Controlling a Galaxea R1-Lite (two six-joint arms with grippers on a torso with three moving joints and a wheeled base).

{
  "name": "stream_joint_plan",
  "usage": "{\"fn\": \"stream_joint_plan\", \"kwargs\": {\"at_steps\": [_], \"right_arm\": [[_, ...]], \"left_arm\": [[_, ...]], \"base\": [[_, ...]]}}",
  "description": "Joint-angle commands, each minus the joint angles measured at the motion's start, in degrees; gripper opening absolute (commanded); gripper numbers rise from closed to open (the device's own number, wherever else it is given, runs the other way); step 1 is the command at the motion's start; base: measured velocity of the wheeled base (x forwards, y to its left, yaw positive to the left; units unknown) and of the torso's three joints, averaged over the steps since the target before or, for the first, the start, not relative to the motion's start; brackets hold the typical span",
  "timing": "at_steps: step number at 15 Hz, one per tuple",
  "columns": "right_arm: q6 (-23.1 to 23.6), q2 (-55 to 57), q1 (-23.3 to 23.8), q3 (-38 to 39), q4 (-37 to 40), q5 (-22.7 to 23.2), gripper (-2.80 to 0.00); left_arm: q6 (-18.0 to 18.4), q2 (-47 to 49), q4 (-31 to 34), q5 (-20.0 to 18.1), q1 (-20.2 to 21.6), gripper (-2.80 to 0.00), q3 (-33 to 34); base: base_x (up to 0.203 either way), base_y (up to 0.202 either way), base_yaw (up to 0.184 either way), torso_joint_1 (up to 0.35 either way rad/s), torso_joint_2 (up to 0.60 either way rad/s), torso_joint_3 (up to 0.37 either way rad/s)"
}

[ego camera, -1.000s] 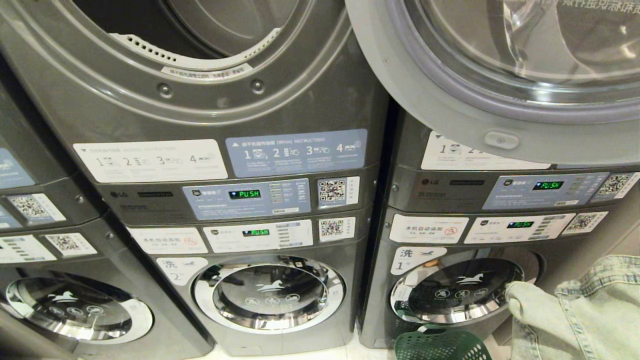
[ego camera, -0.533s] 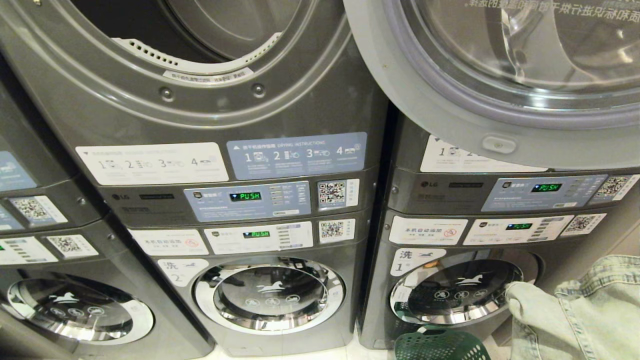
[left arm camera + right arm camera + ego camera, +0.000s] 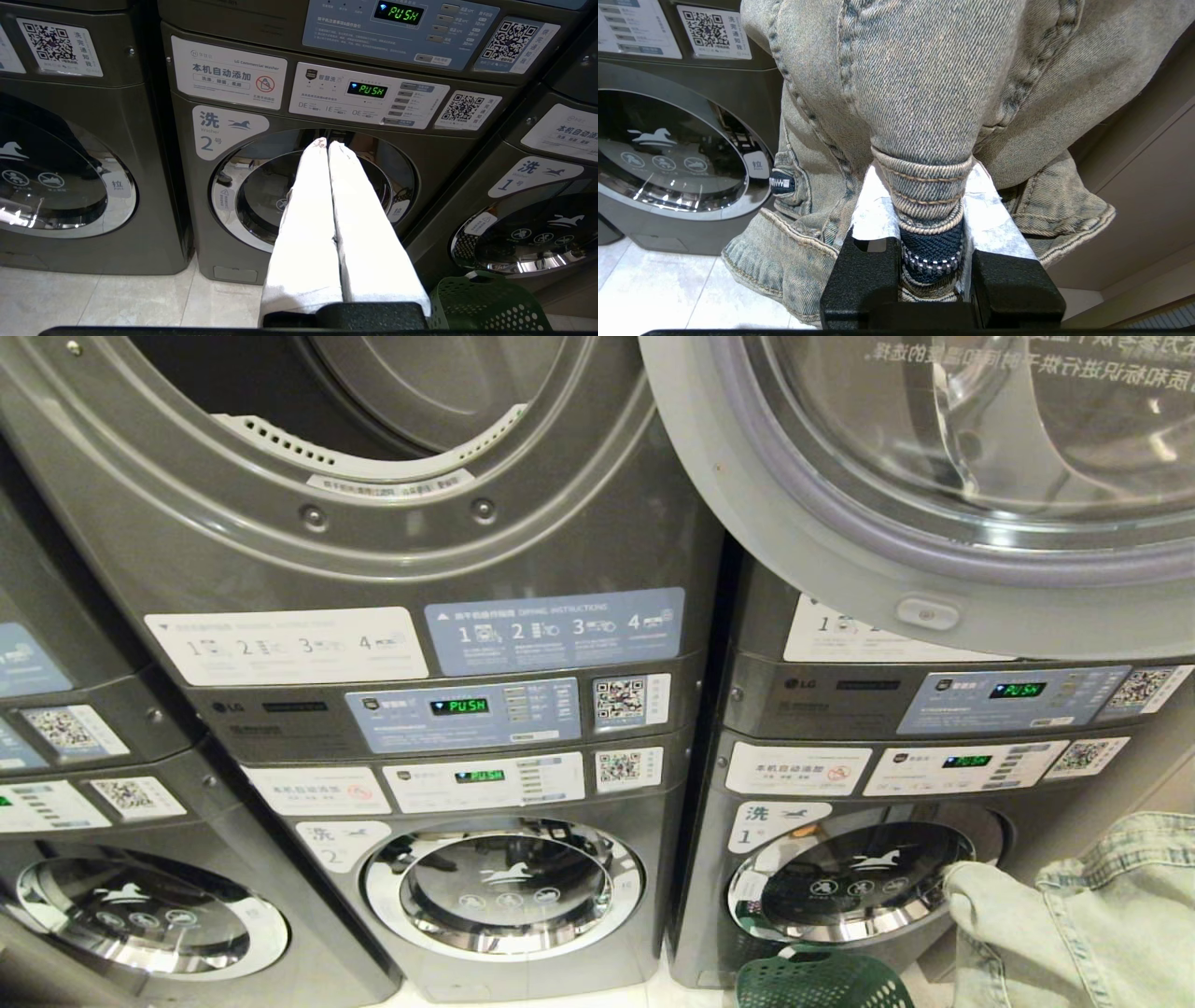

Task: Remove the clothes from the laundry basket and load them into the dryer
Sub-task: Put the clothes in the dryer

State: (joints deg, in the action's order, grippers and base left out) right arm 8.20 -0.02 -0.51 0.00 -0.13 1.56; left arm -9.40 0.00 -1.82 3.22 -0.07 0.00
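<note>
Denim garment [image 3: 924, 93]: faded blue-grey wash, tan stitching, dark navy ribbed trim with a white dashed stripe. Laundry basket [image 3: 822, 980]: dark green, perforated dot pattern. Dryer [image 3: 420, 551] and other machine fronts: dark metallic grey; labels white and pale blue; displays green. Door rings chrome. Floor [image 3: 93, 298]: pale cream tile.

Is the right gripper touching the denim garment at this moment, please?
Touching: the right wrist view shows the right gripper clamped on a fold of the denim garment.
</note>
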Motion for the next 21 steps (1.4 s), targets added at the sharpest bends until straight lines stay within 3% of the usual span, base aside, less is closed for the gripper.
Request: {"fn": "stream_joint_plan", "kwargs": {"at_steps": [1, 13, 21], "right_arm": [[0.1, 0.0, 0.0, 0.4, 0.0, 0.0, -2.8], [-0.5, 0.0, 0.0, 0.4, 0.0, -0.1, -2.8], [-0.4, 0.0, 0.0, 0.4, 0.0, -0.1, -2.8]], "left_arm": [[-0.1, 0.1, -0.1, 0.0, 0.0, -2.8, 1.8], [-1.2, 0.0, -0.2, 0.0, 0.0, -2.8, 1.8], [-1.2, 0.0, -0.2, 0.0, 0.0, -2.8, 1.8]], "base": [[0.0, 0.0, 0.0, 0.076, -0.15, -0.069], [0.001, 0.005, 0.0, 0.029, -0.06, -0.027], [0.001, 0.18, -0.002, 0.003, 0.0, -0.001]]}}
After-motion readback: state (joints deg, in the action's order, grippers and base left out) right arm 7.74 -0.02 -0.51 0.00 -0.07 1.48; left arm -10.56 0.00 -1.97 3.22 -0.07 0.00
